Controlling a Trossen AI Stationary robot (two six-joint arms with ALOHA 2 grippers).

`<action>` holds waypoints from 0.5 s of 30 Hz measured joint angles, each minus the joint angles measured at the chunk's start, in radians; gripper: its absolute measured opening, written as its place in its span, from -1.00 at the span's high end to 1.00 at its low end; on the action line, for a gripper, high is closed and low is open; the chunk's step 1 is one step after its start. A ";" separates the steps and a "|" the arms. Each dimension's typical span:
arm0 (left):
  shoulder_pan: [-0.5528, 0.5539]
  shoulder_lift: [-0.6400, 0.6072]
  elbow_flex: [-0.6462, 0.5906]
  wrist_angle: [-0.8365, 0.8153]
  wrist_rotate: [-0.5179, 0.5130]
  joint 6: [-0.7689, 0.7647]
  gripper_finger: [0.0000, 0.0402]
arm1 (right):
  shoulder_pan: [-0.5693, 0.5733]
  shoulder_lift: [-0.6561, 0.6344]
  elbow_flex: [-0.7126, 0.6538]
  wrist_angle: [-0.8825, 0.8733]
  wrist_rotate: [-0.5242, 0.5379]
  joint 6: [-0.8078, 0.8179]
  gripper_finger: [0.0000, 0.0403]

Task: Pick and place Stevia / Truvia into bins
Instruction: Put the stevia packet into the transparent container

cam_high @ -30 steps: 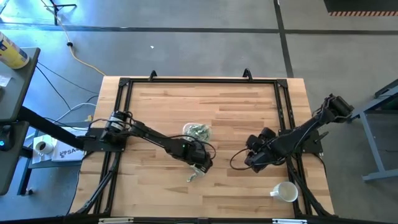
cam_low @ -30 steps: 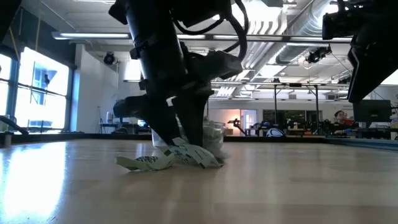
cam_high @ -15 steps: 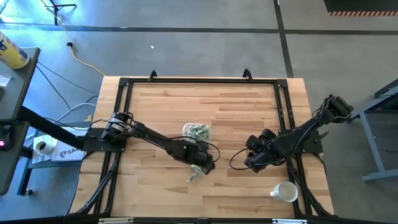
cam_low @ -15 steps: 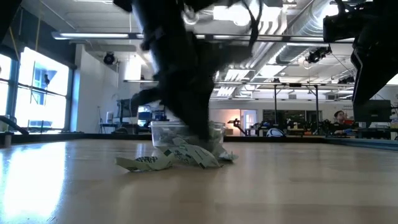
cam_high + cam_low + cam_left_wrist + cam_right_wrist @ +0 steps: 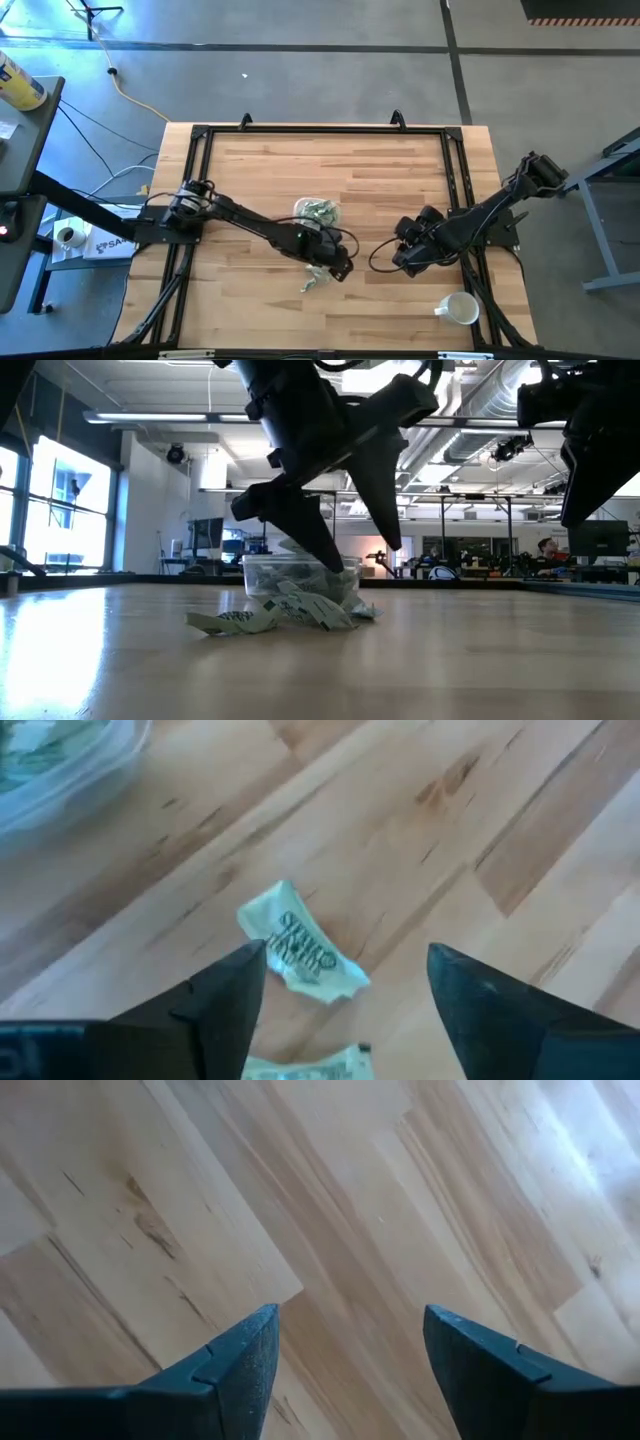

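Hovering my left gripper (image 5: 345,555) over loose packets (image 5: 285,612) on table (image 5: 400,190), jaws spread wide, gripping nothing. Few packets waiting out front, bin (image 5: 317,211) just behind already holding bunch. Right gripper (image 5: 345,1370) idling open, off to side.

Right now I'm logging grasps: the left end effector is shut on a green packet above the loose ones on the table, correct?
Not quite: the left end effector is open and holds nothing, as the left wrist view shows. It does hang above the loose packets.
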 joint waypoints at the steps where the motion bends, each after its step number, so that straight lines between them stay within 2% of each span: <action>1: 0.000 0.006 0.002 0.004 -0.002 -0.002 -0.57 | 0.000 0.000 0.000 0.000 0.009 -0.002 -0.19; 4: 0.002 0.037 0.001 0.005 -0.005 -0.027 -0.57 | 0.000 0.000 0.000 0.001 0.013 -0.015 -0.19; 9: -0.013 0.097 0.007 0.031 -0.022 -0.049 -0.46 | 0.000 0.000 0.000 0.002 0.009 -0.018 -0.18; 15: -0.026 0.130 0.015 -0.083 -0.050 -0.024 -0.19 | 0.000 0.000 0.000 0.002 -0.001 -0.017 -0.19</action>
